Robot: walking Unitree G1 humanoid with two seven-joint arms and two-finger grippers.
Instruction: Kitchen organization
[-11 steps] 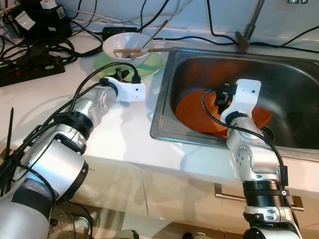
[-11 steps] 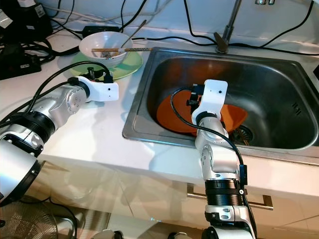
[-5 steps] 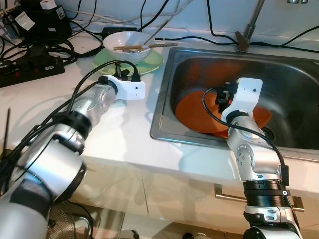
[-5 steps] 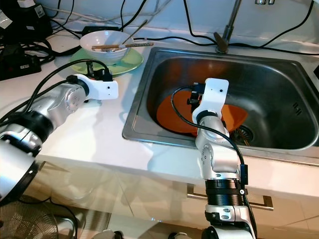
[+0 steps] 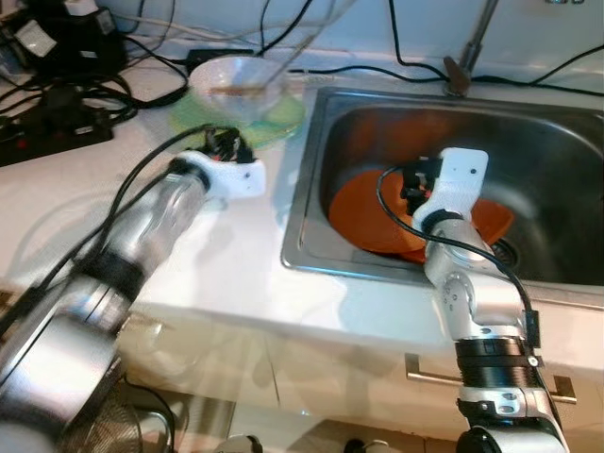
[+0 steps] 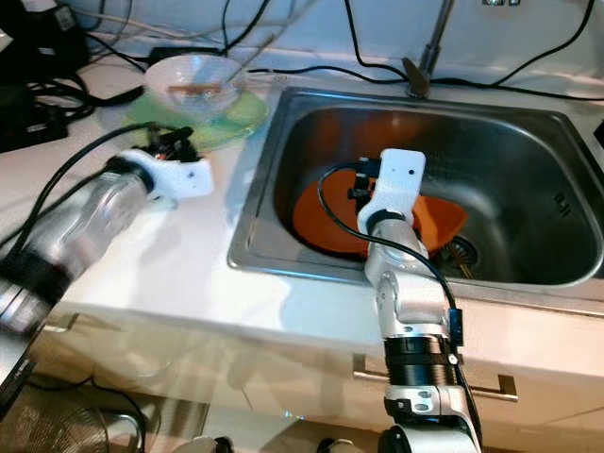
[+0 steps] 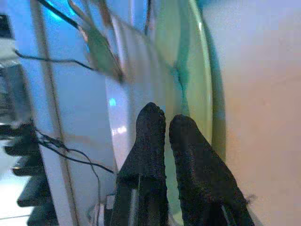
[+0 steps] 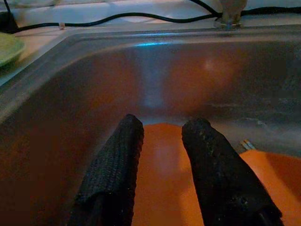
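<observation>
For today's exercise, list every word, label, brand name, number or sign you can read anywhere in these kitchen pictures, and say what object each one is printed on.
No text can be read in any view.
White labels on the black power gear at the counter's back corner: too small and blurred to read.
Orange plate, steel sink, white bowl, green plate: no markings visible.
</observation>
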